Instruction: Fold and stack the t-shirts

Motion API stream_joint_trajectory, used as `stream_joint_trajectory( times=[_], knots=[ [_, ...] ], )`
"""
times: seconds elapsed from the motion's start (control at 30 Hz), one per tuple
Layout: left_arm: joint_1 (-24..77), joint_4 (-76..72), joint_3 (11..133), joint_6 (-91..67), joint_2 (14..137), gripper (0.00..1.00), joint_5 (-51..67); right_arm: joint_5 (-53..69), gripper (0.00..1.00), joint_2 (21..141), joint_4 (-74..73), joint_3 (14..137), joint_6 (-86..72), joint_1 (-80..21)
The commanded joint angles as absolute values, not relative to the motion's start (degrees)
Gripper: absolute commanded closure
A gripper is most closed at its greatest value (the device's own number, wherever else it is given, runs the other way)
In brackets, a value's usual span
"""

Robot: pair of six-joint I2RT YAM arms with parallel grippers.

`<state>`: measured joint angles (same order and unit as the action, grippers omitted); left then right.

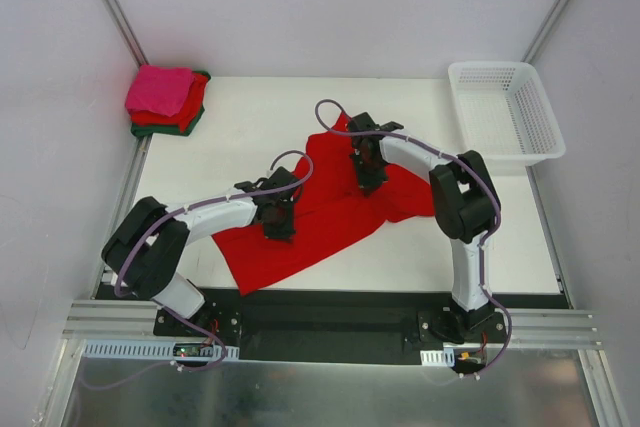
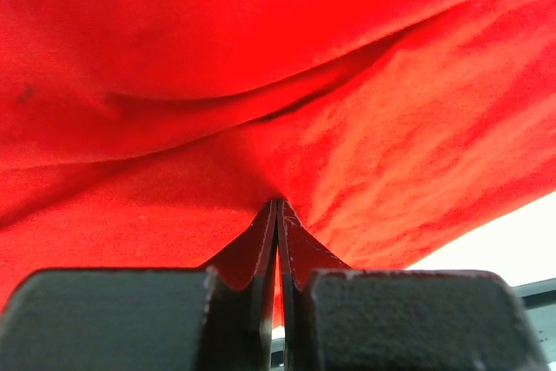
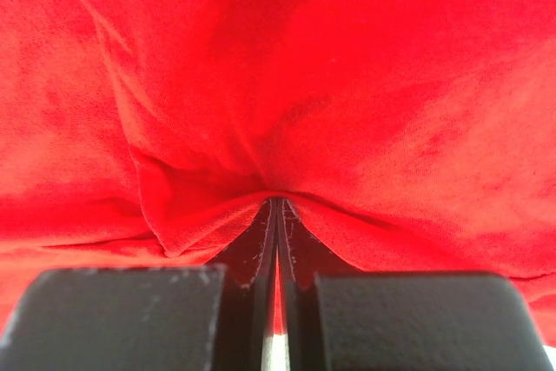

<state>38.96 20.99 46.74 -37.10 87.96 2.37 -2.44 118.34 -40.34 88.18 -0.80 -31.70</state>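
A bright red t-shirt (image 1: 330,217) lies crumpled and spread across the middle of the table. My left gripper (image 1: 279,231) is shut on a pinch of its cloth near its left side; in the left wrist view the jaws (image 2: 277,204) meet on the red cloth (image 2: 261,58). My right gripper (image 1: 367,183) is shut on the shirt near its upper middle; in the right wrist view the jaws (image 3: 276,202) pinch a fold of red cloth (image 3: 347,84). A folded stack (image 1: 166,100) sits at the back left, hot pink on top, red under it, dark green at the bottom.
A white plastic lattice basket (image 1: 505,112) stands at the back right corner. Metal frame posts rise at the back corners. The black base rail (image 1: 320,312) runs along the near edge.
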Motion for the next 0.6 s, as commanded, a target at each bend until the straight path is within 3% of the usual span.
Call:
stream_joint_trajectory(
  times=[0.0,0.57],
  knots=[
    [41.13,22.24,49.57,-38.93,90.26,1.00,1.76,-0.53,0.98,120.85,-41.66,91.31,1.23,-31.64],
    [53.16,22.15,64.51,-40.96,103.26,1.00,4.83,2.72,0.98,123.48,-44.82,95.62,2.72,-30.68]
  ],
)
